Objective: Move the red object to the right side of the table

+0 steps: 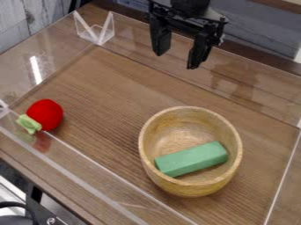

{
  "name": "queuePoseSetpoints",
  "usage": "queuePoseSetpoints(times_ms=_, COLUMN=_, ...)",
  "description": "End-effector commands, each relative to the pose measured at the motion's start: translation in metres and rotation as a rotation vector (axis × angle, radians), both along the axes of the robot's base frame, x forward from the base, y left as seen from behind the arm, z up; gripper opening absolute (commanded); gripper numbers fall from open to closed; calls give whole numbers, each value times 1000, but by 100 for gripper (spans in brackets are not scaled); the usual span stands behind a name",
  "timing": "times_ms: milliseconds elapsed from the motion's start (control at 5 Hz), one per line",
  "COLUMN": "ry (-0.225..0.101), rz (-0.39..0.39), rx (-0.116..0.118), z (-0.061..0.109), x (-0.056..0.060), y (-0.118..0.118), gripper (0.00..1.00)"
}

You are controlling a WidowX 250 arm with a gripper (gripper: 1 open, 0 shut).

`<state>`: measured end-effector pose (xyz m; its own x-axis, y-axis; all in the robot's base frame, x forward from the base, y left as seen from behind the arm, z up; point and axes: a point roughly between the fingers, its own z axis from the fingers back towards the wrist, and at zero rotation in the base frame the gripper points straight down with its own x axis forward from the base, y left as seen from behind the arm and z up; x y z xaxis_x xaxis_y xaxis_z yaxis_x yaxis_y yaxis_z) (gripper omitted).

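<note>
The red object (44,113) is a small round red toy fruit with a light-green leafy end, lying on the table (112,97) at the left, close to the clear wall. My gripper (177,53) hangs at the top centre, well above and to the right of the fruit. Its black fingers point down, spread apart, with nothing between them.
A round light wooden bowl (192,149) sits at the lower right and holds a green rectangular block (192,159). Low clear acrylic walls (94,31) border the tabletop on all sides.
</note>
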<state>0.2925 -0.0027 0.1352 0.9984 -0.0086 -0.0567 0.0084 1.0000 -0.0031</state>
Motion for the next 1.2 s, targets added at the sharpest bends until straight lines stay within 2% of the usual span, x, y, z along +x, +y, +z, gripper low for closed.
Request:
queuePoseSetpoints(times_ms=0, ry=34, rz=62, rx=-4, z=-12, x=-8, y=6, gripper=100)
queuePoseSetpoints(times_ms=200, ry=35, rz=90, rx=-2, z=-16, x=-27, y=35, gripper=100)
queuePoseSetpoints(times_ms=400, ry=8, rz=105, rx=1, z=-16, x=-47, y=73, gripper=100)
queuePoseSetpoints(times_ms=800, ry=-40, rz=134, rx=0, z=-33, x=-104, y=141, gripper=100)
queuePoseSetpoints(times_ms=1000, ry=-53, rz=187, rx=-15, z=-35, x=-115, y=158, gripper=100)
